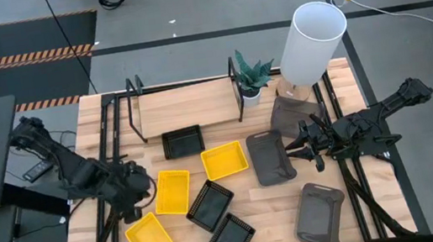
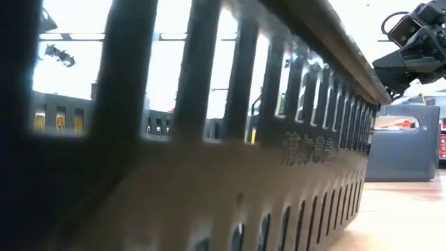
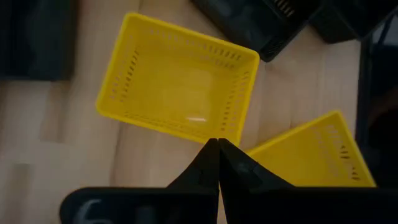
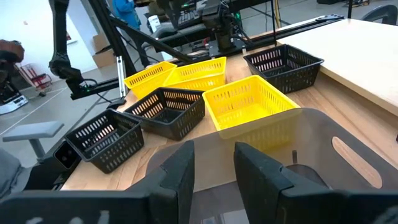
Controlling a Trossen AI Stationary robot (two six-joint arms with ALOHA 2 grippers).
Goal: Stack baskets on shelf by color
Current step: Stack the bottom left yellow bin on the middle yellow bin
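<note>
While my left gripper [image 1: 142, 185] hangs with its jaws pressed shut on nothing, just left of a yellow basket [image 1: 172, 192], my right gripper [image 1: 293, 152] sits partly open over the right edge of a dark grey basket [image 1: 269, 158]; I cannot tell whether it grips the rim. Yellow and black baskets lie scattered across the table [image 1: 271, 207]. On the far side, the shelf [image 1: 185, 107] holds none, though one black basket [image 1: 183, 142] lies just near of it.
</note>
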